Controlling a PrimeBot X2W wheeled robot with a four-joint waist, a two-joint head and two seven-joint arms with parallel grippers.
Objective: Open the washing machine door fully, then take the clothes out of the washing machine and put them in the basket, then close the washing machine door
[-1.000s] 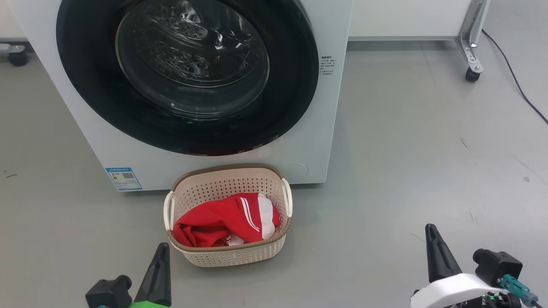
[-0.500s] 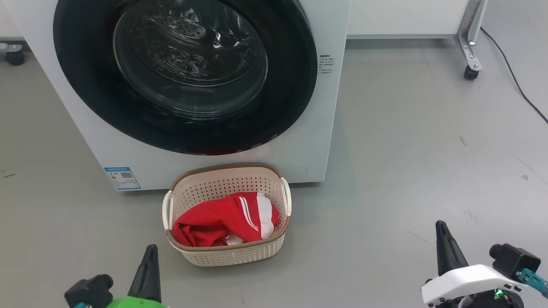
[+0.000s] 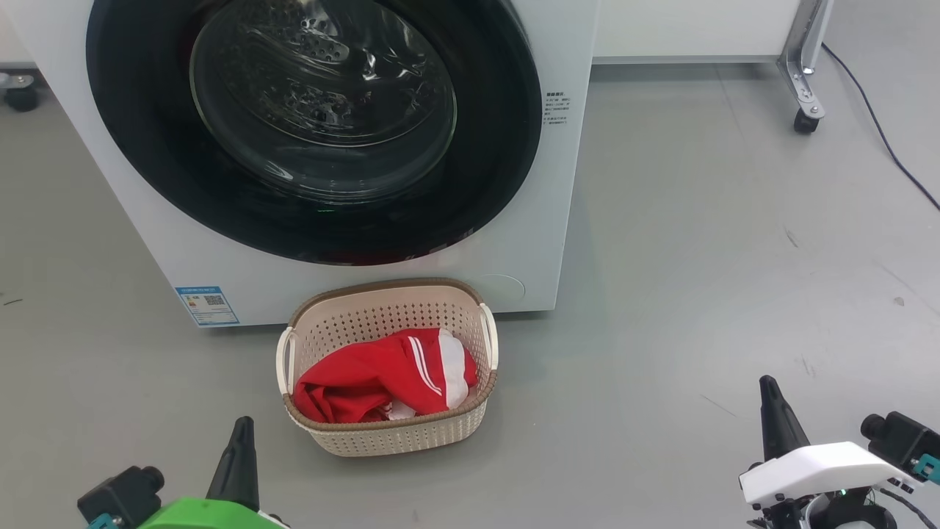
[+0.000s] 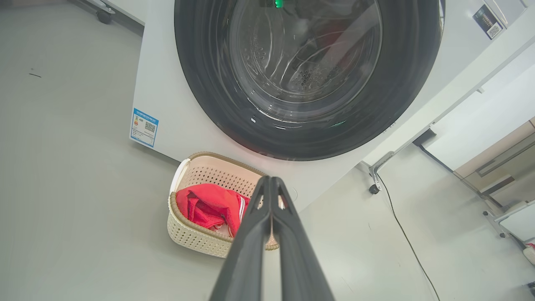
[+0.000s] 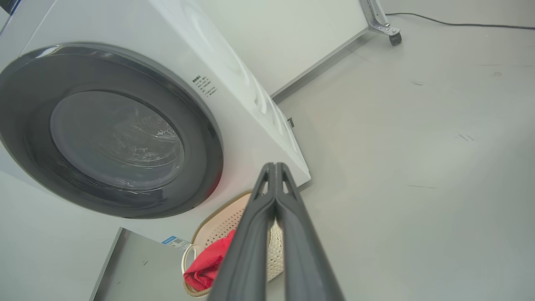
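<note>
Withdrawal of both arms was noted: the left tool [image 3: 236,459] and the right tool [image 3: 775,415], each closed on nothing, had been drawn outward in the head view. The large round black-rimmed glass door [image 3: 312,125] of the big white front-loading washing machine [image 3: 559,220] was shut. The bright red white-striped fabric clothes [image 3: 378,376] lay in the small cream perforated plastic basket [image 3: 396,438], set just before the machine. The task was judged finished.

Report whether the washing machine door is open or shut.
Shut. The washing machine door lies flush against the white front of the washing machine, no gap showing, in head and right wrist views.
</note>
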